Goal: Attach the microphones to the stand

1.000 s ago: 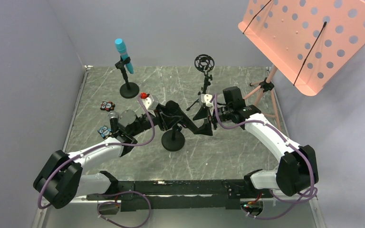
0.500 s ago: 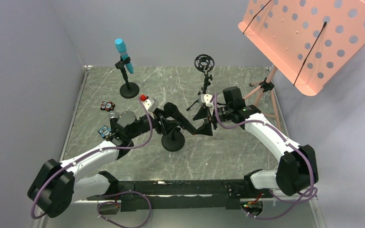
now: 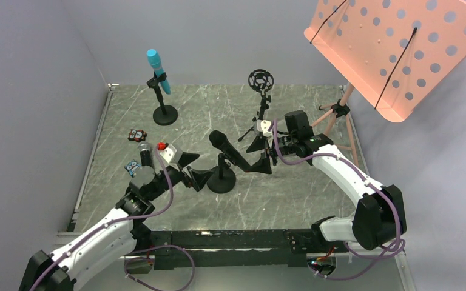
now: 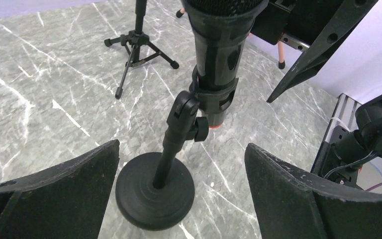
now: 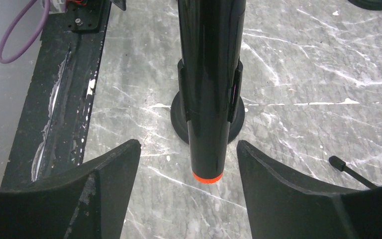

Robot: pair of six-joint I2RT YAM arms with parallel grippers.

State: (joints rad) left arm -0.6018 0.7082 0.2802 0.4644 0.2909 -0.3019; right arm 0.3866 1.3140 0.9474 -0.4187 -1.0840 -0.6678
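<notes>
Microphone, silver-mesh (image 3: 144, 149): loose on desk (image 3: 303, 194), just left of left tool (image 3: 196, 169); long axis apparently near-to-far; left arm nearer. Left tool wide open, empty. Right tool (image 3: 260, 156) wide open, straddling but not gripping orange-capped microphone (image 3: 227, 148), which sits clipped in round-base stand (image 3: 221, 180).

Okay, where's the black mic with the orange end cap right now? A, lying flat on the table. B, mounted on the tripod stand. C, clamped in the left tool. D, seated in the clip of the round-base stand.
D: the left wrist view shows the clip wrapped around the black mic atop the round-base stand, with the left tool and right tool both open.
</notes>
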